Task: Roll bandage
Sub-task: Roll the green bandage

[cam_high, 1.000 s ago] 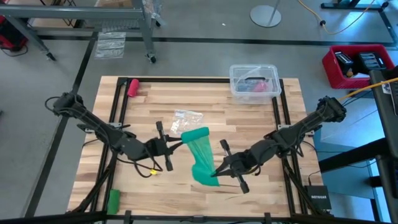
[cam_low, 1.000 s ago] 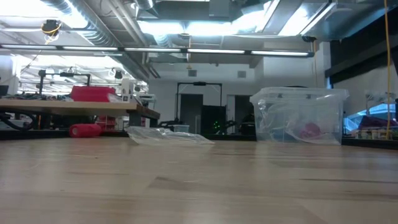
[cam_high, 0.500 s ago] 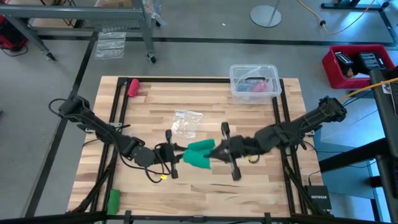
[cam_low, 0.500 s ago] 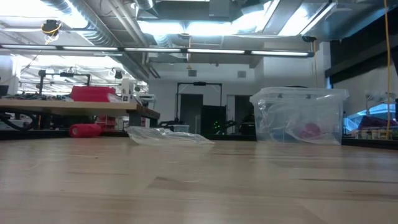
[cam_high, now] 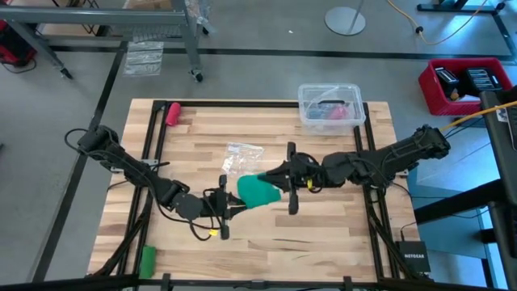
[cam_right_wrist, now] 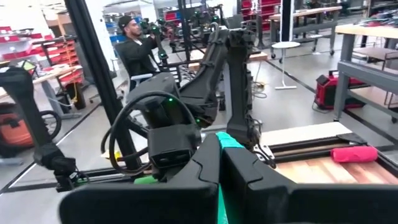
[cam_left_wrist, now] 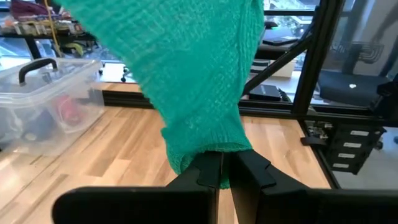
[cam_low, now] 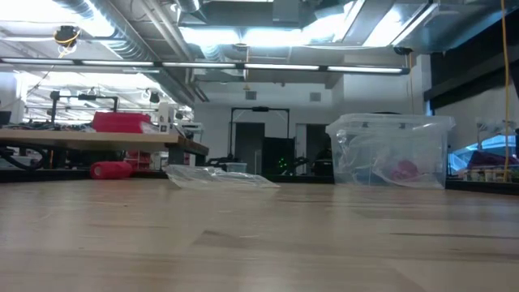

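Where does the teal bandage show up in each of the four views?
High view: bandage at table centre, between the left gripper and right gripper.
Low view: not in it.
Left wrist view: hangs large across the top, pinched between the fingers.
Right wrist view: a thin teal edge behind the fingers.
Shared landmark: the clear bin.

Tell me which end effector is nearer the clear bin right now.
Right. The right end effector sits just below the bin; the left end effector is lower and farther left, both gripping the bandage.
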`<state>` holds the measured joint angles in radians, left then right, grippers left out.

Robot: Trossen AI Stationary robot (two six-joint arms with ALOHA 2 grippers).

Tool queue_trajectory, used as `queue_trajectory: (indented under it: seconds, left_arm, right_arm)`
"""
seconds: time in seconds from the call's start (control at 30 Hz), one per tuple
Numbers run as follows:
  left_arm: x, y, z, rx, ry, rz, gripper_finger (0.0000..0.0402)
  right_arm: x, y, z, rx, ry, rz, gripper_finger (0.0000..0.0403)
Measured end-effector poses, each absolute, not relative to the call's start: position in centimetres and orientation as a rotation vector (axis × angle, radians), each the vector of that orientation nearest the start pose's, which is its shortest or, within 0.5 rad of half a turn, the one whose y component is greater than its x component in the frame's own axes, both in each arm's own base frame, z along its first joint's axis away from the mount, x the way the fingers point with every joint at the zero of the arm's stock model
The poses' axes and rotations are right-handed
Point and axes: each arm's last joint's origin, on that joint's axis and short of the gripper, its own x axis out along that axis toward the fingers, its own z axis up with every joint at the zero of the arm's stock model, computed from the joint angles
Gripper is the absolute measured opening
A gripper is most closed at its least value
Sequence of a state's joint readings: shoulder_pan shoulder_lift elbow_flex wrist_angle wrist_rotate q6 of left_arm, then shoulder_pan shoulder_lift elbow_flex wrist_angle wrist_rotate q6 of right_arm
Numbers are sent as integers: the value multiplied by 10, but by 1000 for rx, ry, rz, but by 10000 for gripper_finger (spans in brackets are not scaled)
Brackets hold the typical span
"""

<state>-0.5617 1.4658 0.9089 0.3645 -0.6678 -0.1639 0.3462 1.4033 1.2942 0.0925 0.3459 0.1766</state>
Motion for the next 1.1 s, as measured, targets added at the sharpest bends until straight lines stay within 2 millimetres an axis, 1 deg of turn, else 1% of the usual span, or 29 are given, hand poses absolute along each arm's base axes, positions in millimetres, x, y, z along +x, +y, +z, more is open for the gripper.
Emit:
queue_trajectory:
  seconds: [0.1, 0.17, 0.27, 0.37, 0.53, 0.63, 0.7, 0.77, 0.83, 0.9, 1.0, 1.1]
  left_arm:
    - [281, -156, 270, -59, 147, 113, 13]
    - [281, -156, 270, -63, 142, 110, 13]
    - [281, -157, 271, -72, 138, 88, 13]
    - [282, -158, 269, -73, 156, 57, 13]
    - [281, -159, 267, -73, 175, 15, 13]
    - [281, -160, 268, -86, 167, 2, 13]
    - [281, -160, 268, -98, 166, 3, 13]
    - [281, -160, 268, -102, 168, 4, 13]
    - [281, -160, 268, -104, 164, 5, 13]
    - [281, -160, 268, -98, 167, 7, 13]
    - [281, -160, 268, -100, 164, 8, 13]
    - [279, -162, 271, -92, 146, -4, 13]
  right_arm:
    - [305, 99, 394, 172, 31, -20, 3]
    - [305, 97, 391, 161, 50, -73, 4]
    - [305, 95, 388, 145, 76, -158, 21]
    - [306, 90, 388, 144, 67, -206, 63]
    - [306, 85, 396, 168, -1, -257, 154]
    - [307, 75, 388, 125, 67, -373, 199]
    - [308, 66, 380, 97, 134, -445, 221]
    - [308, 58, 374, 78, 189, -473, 236]
    - [307, 53, 372, 67, 225, -441, 244]
    - [304, 55, 374, 60, 252, -336, 247]
    - [294, 68, 380, 83, 265, -137, 248]
    - [284, 85, 380, 68, 301, -50, 248]
